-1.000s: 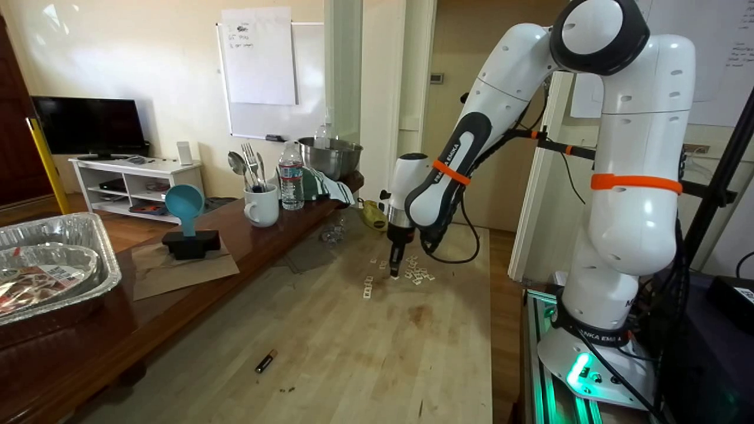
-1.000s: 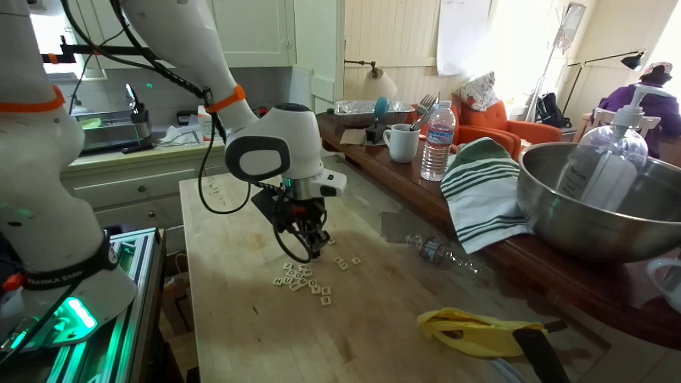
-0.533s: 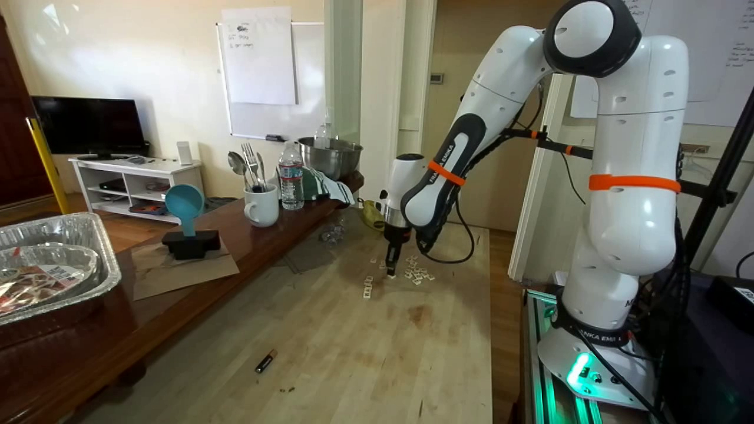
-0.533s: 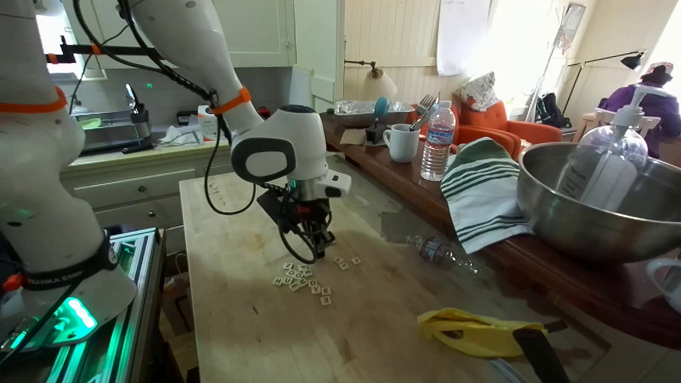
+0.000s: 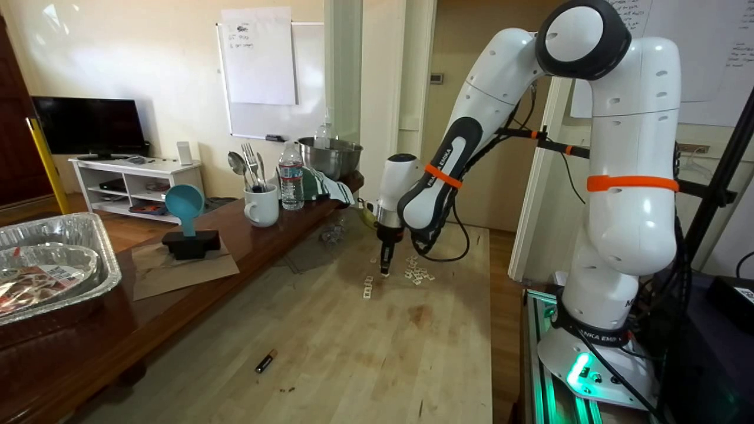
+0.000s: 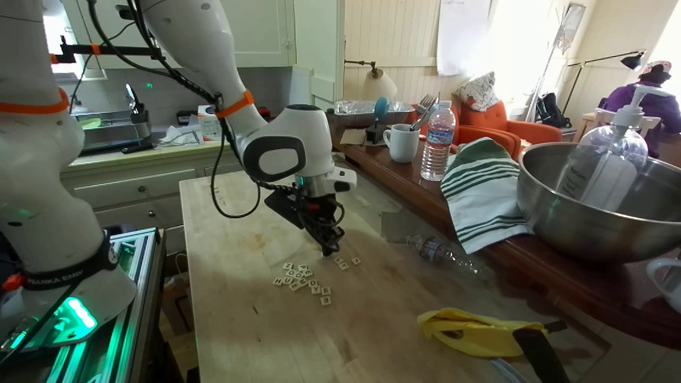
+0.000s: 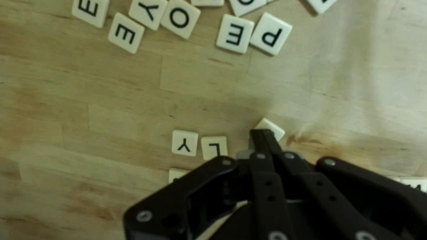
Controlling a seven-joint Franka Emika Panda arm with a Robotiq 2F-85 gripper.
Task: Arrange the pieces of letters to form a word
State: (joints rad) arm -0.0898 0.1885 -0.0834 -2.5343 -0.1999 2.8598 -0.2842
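My gripper [image 7: 266,131] is shut, its fingertips together over a cream letter tile [image 7: 275,128]. The fingertips hide the tile's letter; the tile is under them, not between them. In an exterior view the gripper [image 5: 384,272] points down at the table, between a short row of tiles [image 5: 367,288] and a loose cluster [image 5: 419,274]. The cluster also shows in an exterior view [image 6: 298,276]. In the wrist view, a Y tile [image 7: 184,143] and an L tile [image 7: 214,146] lie left of the fingertips. Row tiles [image 7: 413,183] at the right edge are partly hidden by the gripper.
A yellow object [image 6: 473,332] and a transparent bottle [image 6: 433,249] lie on the table. A battery [image 5: 265,361] lies farther along. The raised wooden counter [image 5: 194,306] beside the table holds a mug [image 5: 261,206], a water bottle [image 5: 291,176] and a steel bowl [image 5: 331,158].
The shut gripper has moved away from the cluster toward the short row of tiles, low over the table. The tile under its fingertips has slid along with it.
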